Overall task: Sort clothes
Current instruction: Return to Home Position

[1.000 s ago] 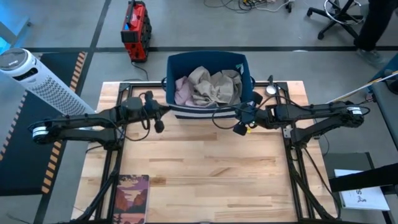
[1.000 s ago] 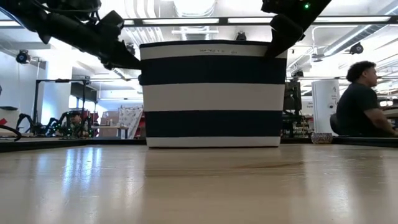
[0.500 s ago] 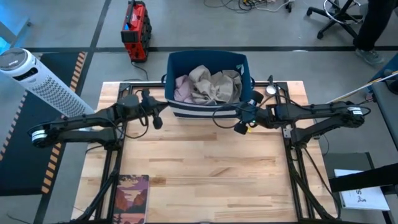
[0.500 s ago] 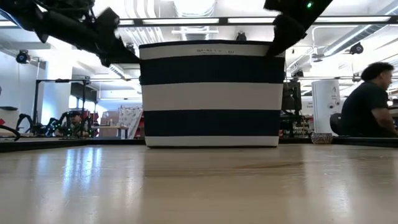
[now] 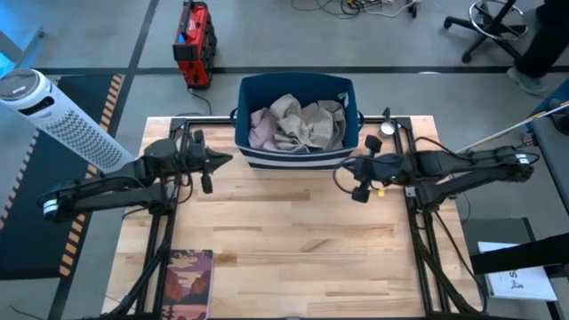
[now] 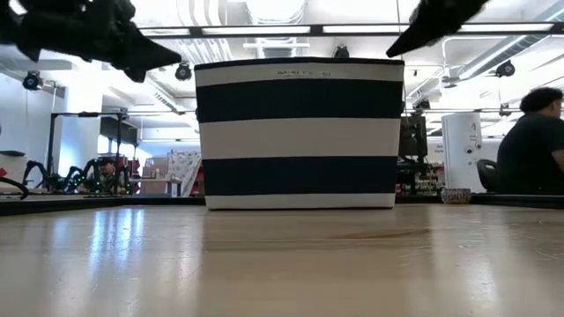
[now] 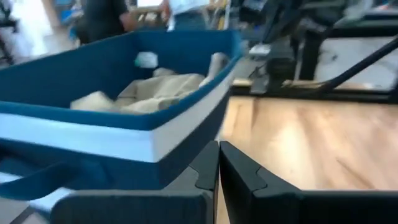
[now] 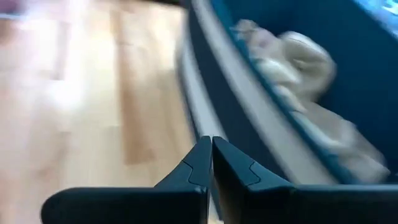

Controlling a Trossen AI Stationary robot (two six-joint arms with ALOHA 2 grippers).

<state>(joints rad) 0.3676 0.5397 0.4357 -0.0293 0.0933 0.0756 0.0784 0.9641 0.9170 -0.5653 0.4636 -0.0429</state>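
The left gripper (image 5: 216, 164), its fingers (image 7: 205, 169) pressed together on nothing, hangs above the wood just off the 8 o'clock corner of the navy bin (image 5: 297, 161). Its arm stretches nearly level back toward the 9 o'clock edge of the table (image 5: 284, 240). The right gripper (image 5: 356, 181), fingers (image 8: 198, 167) likewise together and empty, hangs at the bin's 4 o'clock corner, arm reaching back toward 3 o'clock. Both point inward. The bin stands at the table's 12 o'clock edge. The clothes (image 5: 302, 124) lie heaped inside it, beige on top, with a pale pink piece (image 5: 260, 133) at the heap's 9 o'clock side.
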